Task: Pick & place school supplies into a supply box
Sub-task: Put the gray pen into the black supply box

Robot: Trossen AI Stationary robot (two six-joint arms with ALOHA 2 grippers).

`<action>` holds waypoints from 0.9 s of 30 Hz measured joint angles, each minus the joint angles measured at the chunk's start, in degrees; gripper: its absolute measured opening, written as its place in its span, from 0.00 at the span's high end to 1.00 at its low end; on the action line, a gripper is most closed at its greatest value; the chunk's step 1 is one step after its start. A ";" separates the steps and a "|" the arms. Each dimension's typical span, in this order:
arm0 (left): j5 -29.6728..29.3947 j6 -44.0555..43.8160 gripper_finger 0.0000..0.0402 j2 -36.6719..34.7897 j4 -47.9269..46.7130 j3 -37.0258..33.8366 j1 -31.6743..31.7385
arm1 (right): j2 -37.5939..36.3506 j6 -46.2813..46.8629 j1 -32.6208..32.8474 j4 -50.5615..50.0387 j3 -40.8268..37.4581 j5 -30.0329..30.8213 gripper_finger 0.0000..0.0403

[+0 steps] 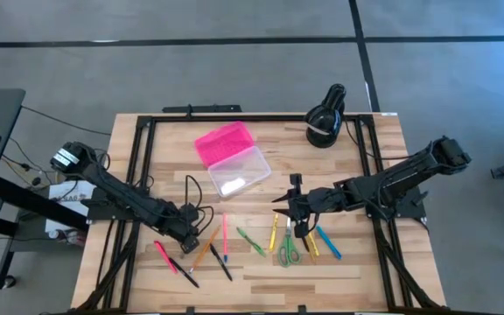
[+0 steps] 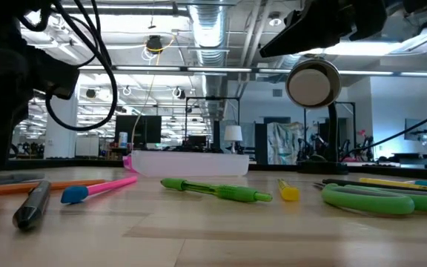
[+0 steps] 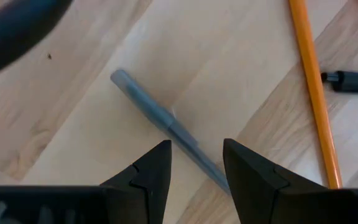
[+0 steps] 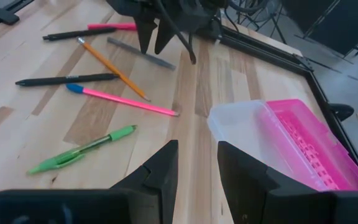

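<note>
Pens and pencils lie flat along the table's near half. Among them are a grey pen [image 3: 148, 106], an orange pencil [image 3: 312, 87], a pink pen with a blue cap [image 4: 123, 99], a green pen [image 4: 82, 151] and green-handled scissors [image 1: 289, 252]. The supply box [image 1: 239, 171] rests on its clear base, its pink lid [image 1: 224, 142] hinged open toward the far edge. My left gripper [image 3: 194, 149] points down, open, one finger on either side of the grey pen's middle. Whether it touches the pen, I cannot tell. My right gripper [image 4: 196, 152] hangs open above the table near the scissors, holding nothing.
A black round lamp [image 1: 326, 118] stands at the far right corner. Black cables [image 1: 195, 197] trail from the left arm. A black frame rail [image 1: 147, 175] runs along the table's left, far and right sides. Bare wood lies between the box and the row of pens.
</note>
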 joint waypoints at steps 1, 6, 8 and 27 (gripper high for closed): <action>0.33 -0.32 0.65 0.00 -0.01 0.00 -0.24 | 0.00 0.00 0.00 0.02 0.00 0.00 0.73; 0.49 -1.82 0.65 0.01 -0.17 0.00 -1.81 | 0.00 0.00 0.00 -0.01 0.00 0.00 0.73; -0.31 -2.39 0.65 0.01 -0.18 0.00 -2.31 | 0.00 0.00 0.00 -0.01 0.00 0.00 0.73; 0.81 -1.37 0.65 6.93 0.38 0.37 -2.78 | -0.02 1.05 0.00 0.17 0.00 -0.04 0.73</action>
